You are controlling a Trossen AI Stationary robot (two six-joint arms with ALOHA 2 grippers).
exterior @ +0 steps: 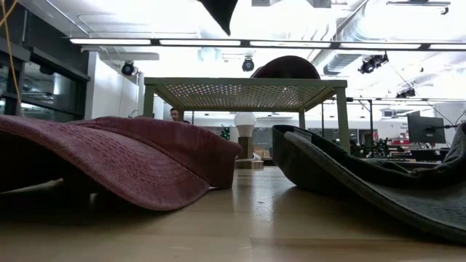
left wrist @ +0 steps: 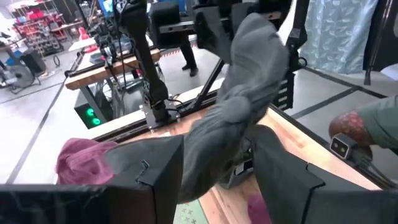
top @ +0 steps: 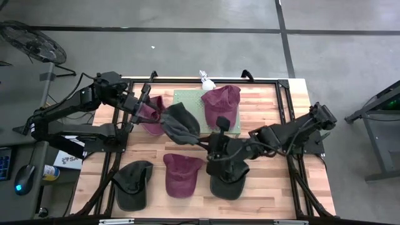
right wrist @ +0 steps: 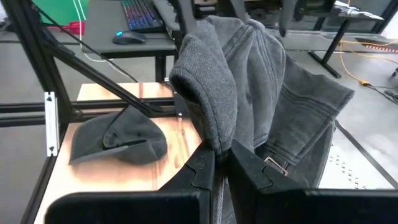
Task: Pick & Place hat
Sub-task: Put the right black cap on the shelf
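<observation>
A dark grey hat (top: 181, 122) hangs crumpled in the air over the table's middle, held by my right gripper alone. My left gripper (top: 164, 117) is still part open around its left side. My right gripper (top: 206, 142) is shut on its near right side. In the low view only the hat's tip (exterior: 218, 10) shows at the top. A maroon hat (top: 222, 103) sits on a green perforated stand (top: 186, 100) at the back. My left gripper has the hat's bunched crown (left wrist: 214, 146) between its two fingers (left wrist: 158, 165), coming nearly level from the table's left. Several layers are gathered there. The hat is lifted clear of the table. My right gripper pinches a fold of the hat's edge (right wrist: 217, 142) between its nearly closed fingers (right wrist: 199, 165), beside a small metal buckle (right wrist: 273, 165). It comes from the table's right, slanting slightly down. The cloth rises crumpled beyond the fingers, clear of the table.
Under my left gripper, a maroon hat (top: 150, 115) lies on the table. Along the near edge lie a dark hat (top: 134, 184), a maroon hat (top: 181, 175) and another dark hat (top: 228, 181). A white object (top: 206, 80) stands at the far edge.
</observation>
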